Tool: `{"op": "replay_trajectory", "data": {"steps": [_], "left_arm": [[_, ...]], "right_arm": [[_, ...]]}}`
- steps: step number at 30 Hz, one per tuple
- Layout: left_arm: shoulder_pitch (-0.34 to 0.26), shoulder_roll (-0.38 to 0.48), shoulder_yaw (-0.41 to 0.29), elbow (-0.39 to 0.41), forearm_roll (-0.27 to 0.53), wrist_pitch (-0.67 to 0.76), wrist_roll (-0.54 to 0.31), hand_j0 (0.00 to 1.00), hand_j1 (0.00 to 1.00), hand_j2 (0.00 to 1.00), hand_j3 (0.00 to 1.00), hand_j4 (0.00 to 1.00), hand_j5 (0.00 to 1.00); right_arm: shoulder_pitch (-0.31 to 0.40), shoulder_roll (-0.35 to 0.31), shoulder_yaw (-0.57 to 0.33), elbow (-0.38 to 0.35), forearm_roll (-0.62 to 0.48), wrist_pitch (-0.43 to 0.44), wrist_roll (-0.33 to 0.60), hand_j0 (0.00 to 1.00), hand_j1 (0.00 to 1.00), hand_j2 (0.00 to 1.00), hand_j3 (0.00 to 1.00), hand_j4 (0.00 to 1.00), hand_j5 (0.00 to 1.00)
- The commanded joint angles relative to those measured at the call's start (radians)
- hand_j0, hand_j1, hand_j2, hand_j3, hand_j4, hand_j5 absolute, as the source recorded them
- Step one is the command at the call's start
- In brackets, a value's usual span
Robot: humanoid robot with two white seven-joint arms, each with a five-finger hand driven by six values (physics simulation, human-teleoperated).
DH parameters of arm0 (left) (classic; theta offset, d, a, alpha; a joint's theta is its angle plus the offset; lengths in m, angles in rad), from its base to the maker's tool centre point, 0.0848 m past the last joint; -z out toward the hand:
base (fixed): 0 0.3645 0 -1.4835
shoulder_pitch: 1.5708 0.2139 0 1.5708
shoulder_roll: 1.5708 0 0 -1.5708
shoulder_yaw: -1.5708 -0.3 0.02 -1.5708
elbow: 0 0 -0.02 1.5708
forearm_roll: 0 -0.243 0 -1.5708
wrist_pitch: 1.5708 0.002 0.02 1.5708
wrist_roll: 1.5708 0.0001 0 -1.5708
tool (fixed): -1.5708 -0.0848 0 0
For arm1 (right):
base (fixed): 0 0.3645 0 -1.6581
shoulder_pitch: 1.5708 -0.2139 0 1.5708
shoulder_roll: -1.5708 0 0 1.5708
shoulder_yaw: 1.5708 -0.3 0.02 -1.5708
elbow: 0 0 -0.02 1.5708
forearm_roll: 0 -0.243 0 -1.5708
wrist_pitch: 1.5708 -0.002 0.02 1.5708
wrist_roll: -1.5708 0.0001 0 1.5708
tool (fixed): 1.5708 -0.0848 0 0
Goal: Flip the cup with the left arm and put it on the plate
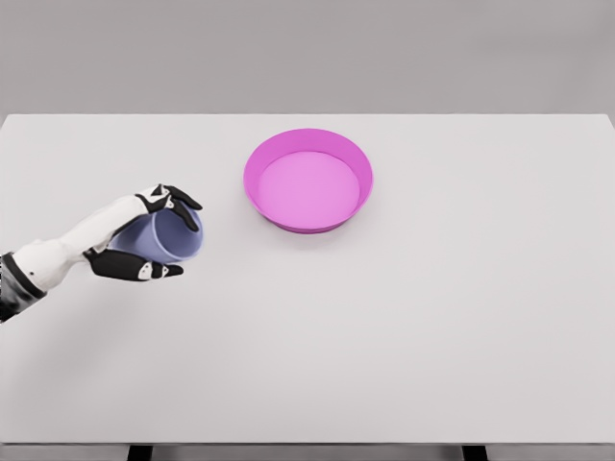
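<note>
A pale blue cup (pixel 169 238) lies tilted on its side at the left of the table, its open mouth facing right. My left hand (pixel 159 235) is wrapped around it, fingers above and thumb below, and holds it a little off the table surface. A pink plate (pixel 272 159) with a raised rim sits to the upper right of the cup, about a hand's width away. The right arm does not show.
The white table (pixel 404 336) spans the whole view, with its front edge near the bottom of the picture and its far edge against a grey wall.
</note>
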Motion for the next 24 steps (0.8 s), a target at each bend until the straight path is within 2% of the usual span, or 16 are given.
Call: {"op": "replay_trajectory", "data": {"steps": [1,18,24], "left_arm": [[-0.002,-0.037,0.000,0.000,0.004,-0.002,0.003,0.48,0.48,0.48,0.48,0.48,0.48],[-0.097,-0.302,-0.014,0.015,0.016,-0.010,0.005,0.49,0.49,0.49,0.49,0.49,0.49],[-0.132,-0.385,-0.016,0.083,0.013,-0.010,0.003,0.49,0.49,0.49,0.49,0.49,0.49]], "right_arm": [[0.000,0.000,0.000,0.000,0.001,0.000,0.000,1.00,1.00,1.00,1.00,1.00,1.00],[0.000,0.000,0.000,0.000,0.001,0.000,0.000,1.00,1.00,1.00,1.00,1.00,1.00],[0.000,0.000,0.000,0.000,0.001,0.000,0.000,1.00,1.00,1.00,1.00,1.00,1.00]]}}
